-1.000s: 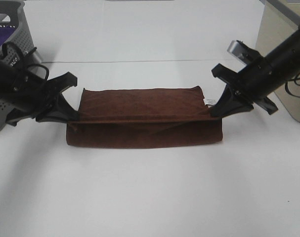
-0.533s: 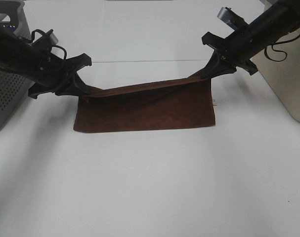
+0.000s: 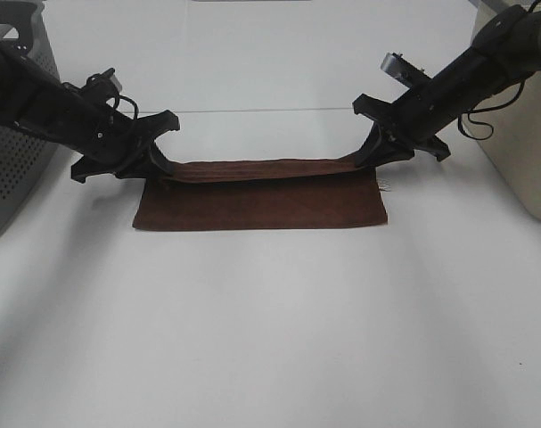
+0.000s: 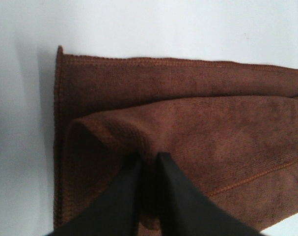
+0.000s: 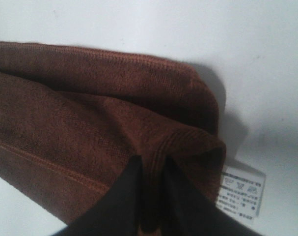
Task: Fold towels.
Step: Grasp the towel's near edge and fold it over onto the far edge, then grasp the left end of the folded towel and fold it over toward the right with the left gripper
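We hold the brown towel (image 3: 261,205) clamped in the left gripper (image 3: 159,165) and right gripper (image 3: 366,156), its lifted edge now sunk almost onto the half lying on the table (image 3: 270,339), so this fold looks nearly laid.

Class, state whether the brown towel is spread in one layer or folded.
Folded: the towel lies doubled, layer over layer in wrist views, its ends pinched in jaws.

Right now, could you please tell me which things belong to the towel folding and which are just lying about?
In use: brown towel, left pincer, right pincer, both shut on it.
Lying about: grey perforated basket, beige bin.
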